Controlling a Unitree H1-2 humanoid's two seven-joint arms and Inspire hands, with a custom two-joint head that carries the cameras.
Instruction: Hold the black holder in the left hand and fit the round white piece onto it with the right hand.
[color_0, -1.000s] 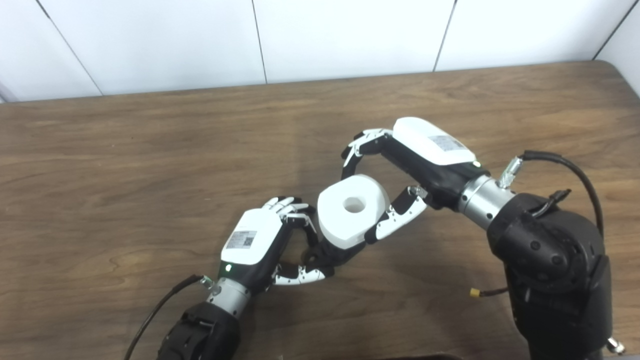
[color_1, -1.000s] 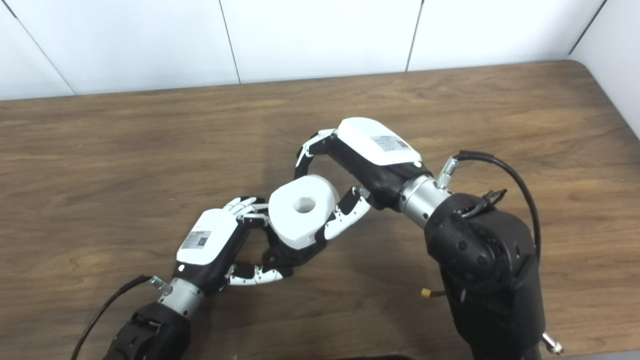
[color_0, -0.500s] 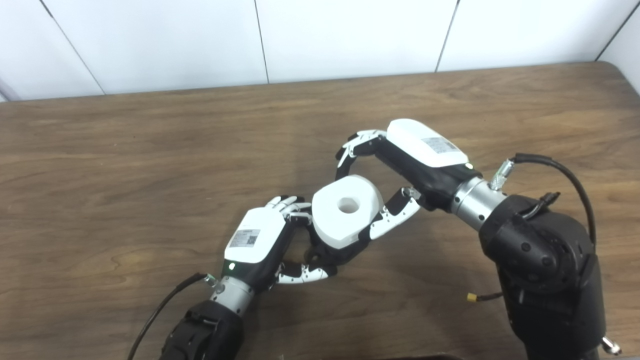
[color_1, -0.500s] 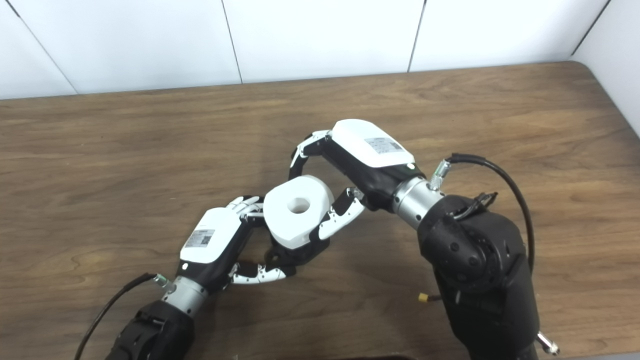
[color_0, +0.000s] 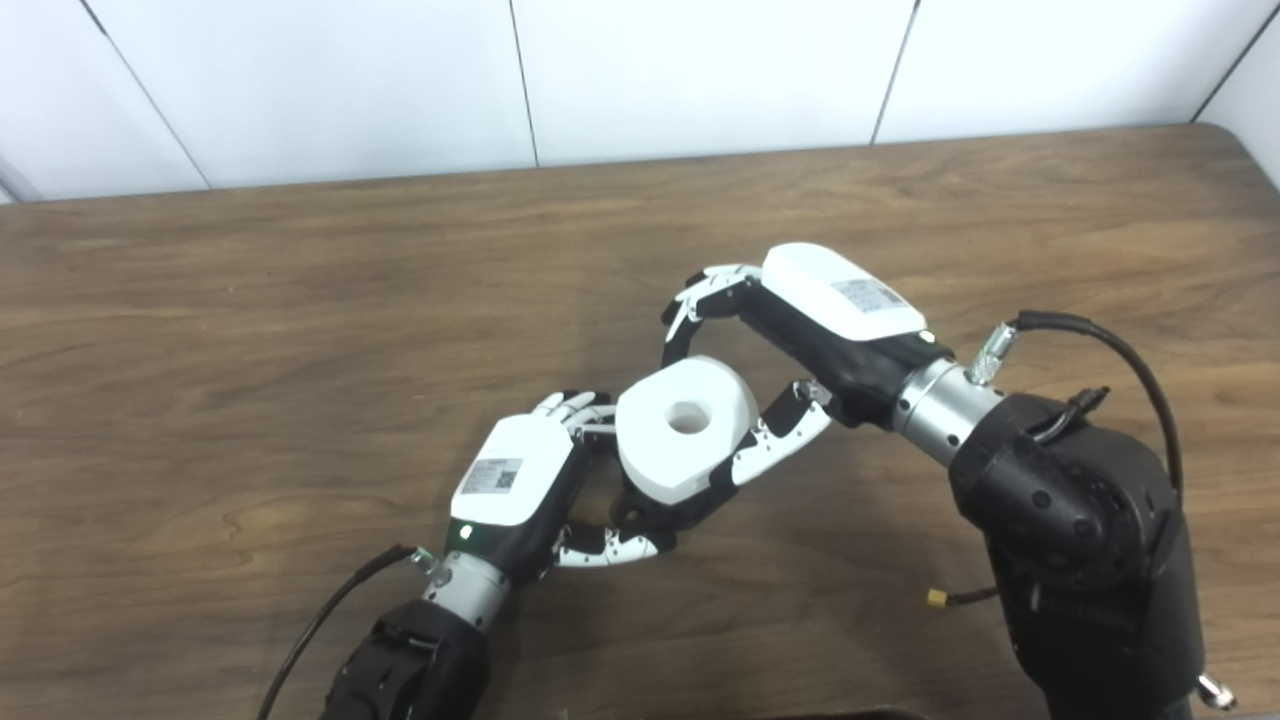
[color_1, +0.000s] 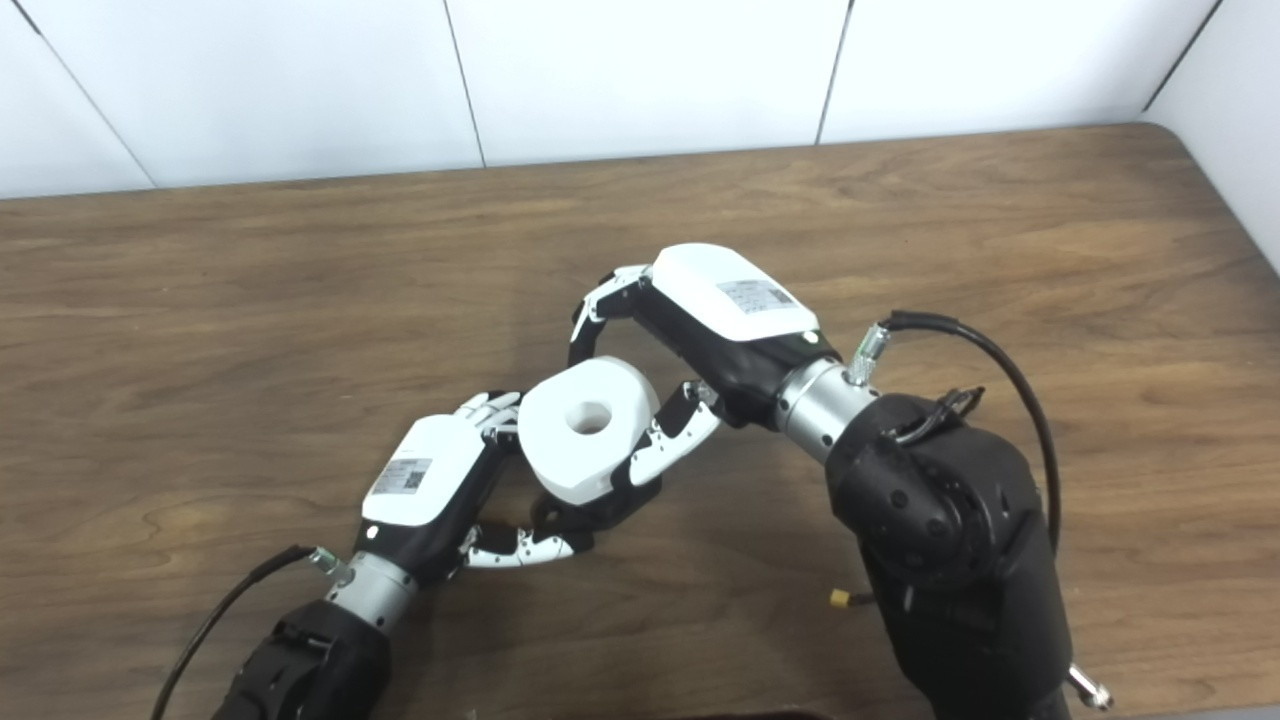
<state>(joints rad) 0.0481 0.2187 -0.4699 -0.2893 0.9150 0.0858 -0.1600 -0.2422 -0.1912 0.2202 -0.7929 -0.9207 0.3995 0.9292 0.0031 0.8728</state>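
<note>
Left eye view shows the left hand (color_0: 510, 478) gripping the black holder (color_0: 655, 512) while the right hand (color_0: 800, 330) clasps the round white piece (color_0: 685, 428) directly above it, apparently not fully seated yet.

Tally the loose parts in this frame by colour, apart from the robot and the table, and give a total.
White: 1, the round white piece, held in the right hand.
Black: 1, the black holder, mostly hidden under the white piece, in the left hand.
Total: 2.
</note>
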